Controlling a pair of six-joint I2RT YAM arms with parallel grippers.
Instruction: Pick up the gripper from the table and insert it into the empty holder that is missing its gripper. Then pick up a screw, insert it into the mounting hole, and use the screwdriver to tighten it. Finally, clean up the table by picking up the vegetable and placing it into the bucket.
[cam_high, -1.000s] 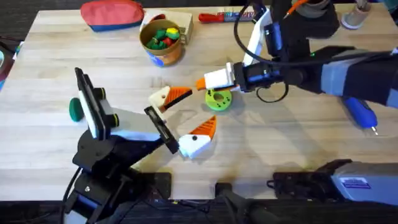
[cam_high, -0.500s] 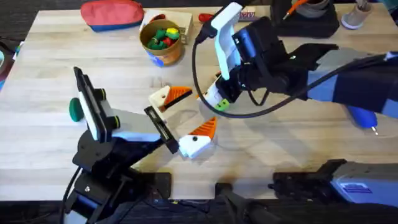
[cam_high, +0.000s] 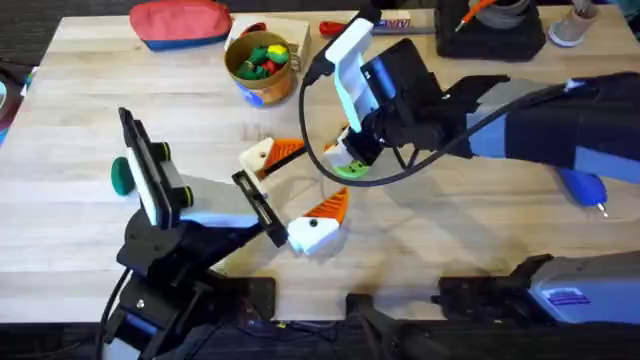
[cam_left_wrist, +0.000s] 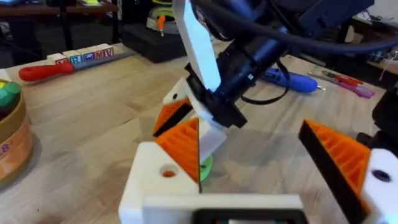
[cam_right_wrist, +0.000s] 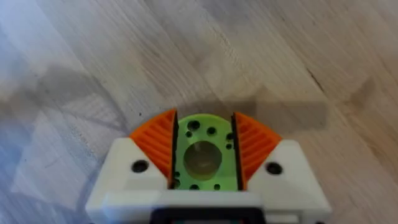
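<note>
My right gripper (cam_high: 347, 157) points down over a lime-green disc with holes (cam_high: 353, 171) at mid-table. In the right wrist view the disc (cam_right_wrist: 204, 149) shows through the gap between its orange pads (cam_right_wrist: 155, 140); I cannot tell whether they touch it. My left gripper (cam_high: 295, 192) stands wide open and empty just in front, both fingers carrying orange pads (cam_left_wrist: 339, 155). The blue screwdriver (cam_high: 580, 185) lies at the right, partly under the right arm. A dark green vegetable (cam_high: 122, 177) lies left of the left arm. The yellow bucket (cam_high: 262, 88) holds toy food. The loose gripper, empty holder and screw are out of view.
A red pouch (cam_high: 180, 22) lies at the back left. A red-handled tool (cam_high: 345, 27) and lettered blocks sit along the far edge. The right arm's black cable loops over the middle. Bare wood lies at the front right and far left.
The right gripper swung from lying level beside the green disc to pointing down over it, its wrist rising toward the far edge. The left arm has not moved.
</note>
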